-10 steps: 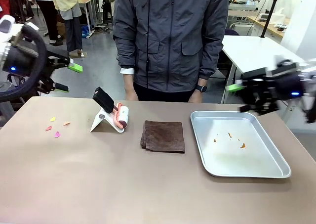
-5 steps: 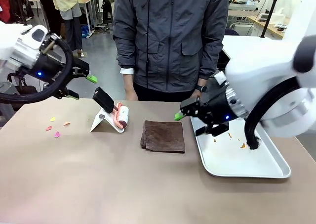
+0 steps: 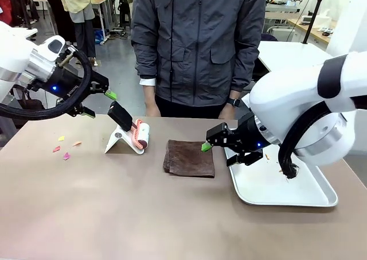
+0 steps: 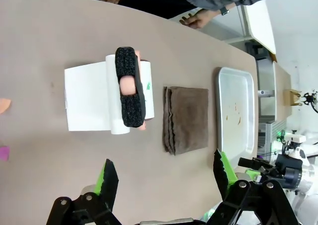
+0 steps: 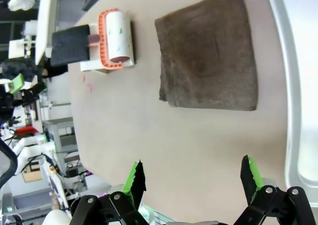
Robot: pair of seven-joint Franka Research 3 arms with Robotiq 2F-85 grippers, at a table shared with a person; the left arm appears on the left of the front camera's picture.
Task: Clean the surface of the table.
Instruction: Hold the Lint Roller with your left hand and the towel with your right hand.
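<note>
Front view: you see a cloth (image 3: 189, 158) centred on the desk (image 3: 114, 214), tray (image 3: 304, 190) by its right edge.
Left fingers (image 3: 110, 94): wide, empty.
Right fingers (image 3: 206, 147): wide, empty, near cloth.

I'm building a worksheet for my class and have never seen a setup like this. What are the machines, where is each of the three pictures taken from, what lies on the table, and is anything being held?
These are two white robot arms, each ending in a black two-finger pincer with green pads. The front picture looks across the brown table at a person standing on the far side. The other two come from cameras on each wrist, looking along that arm's fingers. On the table lie a lint roller on a white stand, a folded brown cloth, a metal tray and a few coloured scraps near the left end. The left pincer hangs near the roller; the right pincer is low between cloth and tray. Both are open and hold nothing.
</note>
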